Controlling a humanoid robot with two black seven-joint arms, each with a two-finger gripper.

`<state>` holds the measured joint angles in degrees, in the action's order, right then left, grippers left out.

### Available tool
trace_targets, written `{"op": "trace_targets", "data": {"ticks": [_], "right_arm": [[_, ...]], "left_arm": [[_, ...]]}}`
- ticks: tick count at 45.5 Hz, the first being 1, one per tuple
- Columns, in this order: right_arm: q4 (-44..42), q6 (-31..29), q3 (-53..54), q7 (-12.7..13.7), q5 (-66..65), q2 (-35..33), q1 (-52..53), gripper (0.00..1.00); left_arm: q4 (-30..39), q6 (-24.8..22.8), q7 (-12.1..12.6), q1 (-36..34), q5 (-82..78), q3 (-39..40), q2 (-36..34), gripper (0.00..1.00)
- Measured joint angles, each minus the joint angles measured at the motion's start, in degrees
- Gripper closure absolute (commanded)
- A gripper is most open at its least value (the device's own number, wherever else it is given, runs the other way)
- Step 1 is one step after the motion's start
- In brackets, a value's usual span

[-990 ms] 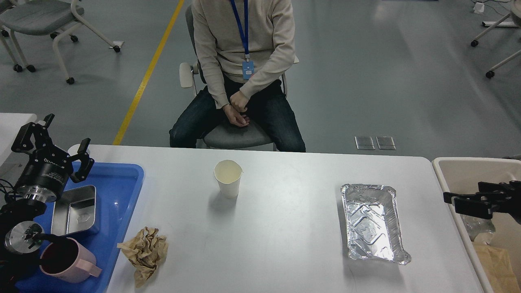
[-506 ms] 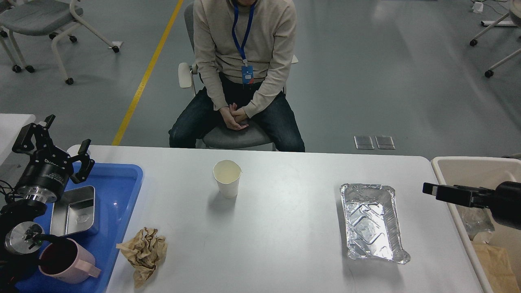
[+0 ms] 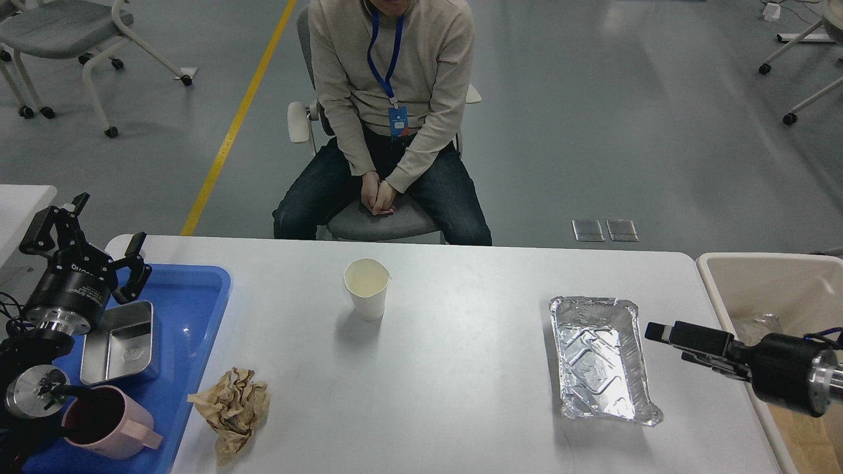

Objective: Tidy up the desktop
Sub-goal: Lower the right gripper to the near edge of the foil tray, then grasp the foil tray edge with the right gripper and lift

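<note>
Currently the left gripper (image 3: pixel 84 232) is seen spread wide and holding nothing, raised over the far-left end of the tray (image 3: pixel 191 309). The right gripper (image 3: pixel 658 331) is seen side-on just beside the foil pan (image 3: pixel 600 359); whether its fingers are parted cannot be told. On the desktop (image 3: pixel 461 382) a paper cup (image 3: pixel 366 288) stands upright near the far edge, and crumpled brown paper (image 3: pixel 232 409) lies at the near left. In the tray a metal tin (image 3: pixel 120 341) and a pink mug (image 3: pixel 105 422) are noted. A beige bin (image 3: pixel 757 276) sits at the desktop's right end.
</note>
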<state>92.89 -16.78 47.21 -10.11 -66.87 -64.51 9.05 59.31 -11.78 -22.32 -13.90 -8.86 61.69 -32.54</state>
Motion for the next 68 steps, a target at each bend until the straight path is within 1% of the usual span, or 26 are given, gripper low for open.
{"op": "trace_targets", "data": {"ticks": [12, 25, 39, 44, 58, 68], "right_arm": [[-0.1, -0.01, -0.41, 0.0, 0.43, 5.62, -4.6, 0.0], [-0.43, -0.17, -0.2, -0.08, 0.43, 9.94, -9.52, 0.0], [-5.9, 0.91, 0.16, 0.08, 0.67, 18.73, -12.19, 0.0], [-8.49, 0.96, 0.22, 0.22, 2.75, 21.32, -12.72, 0.0], [-15.9, 1.76, 0.29, 1.04, 12.91, 23.6, -11.89, 0.0], [-17.77, 2.63, 0.43, 2.84, 16.96, 25.2, -11.37, 0.0]], "left_arm": [[-1.26, -0.11, 0.0, -0.14, -0.05, -0.07, -0.14, 0.04], [-1.39, -0.17, 0.0, -0.17, -0.09, 0.0, -0.01, 0.04], [-1.39, -0.16, 0.0, -0.14, -0.06, -0.02, 0.03, 0.04], [-1.4, -0.1, 0.0, -0.09, -0.06, -0.06, 0.03, 0.04], [-1.41, -0.09, 0.07, -0.08, -0.11, -0.2, 0.03, 0.04], [-1.41, -0.01, 0.02, -0.13, -0.11, -1.21, 0.03, 0.04]]}}
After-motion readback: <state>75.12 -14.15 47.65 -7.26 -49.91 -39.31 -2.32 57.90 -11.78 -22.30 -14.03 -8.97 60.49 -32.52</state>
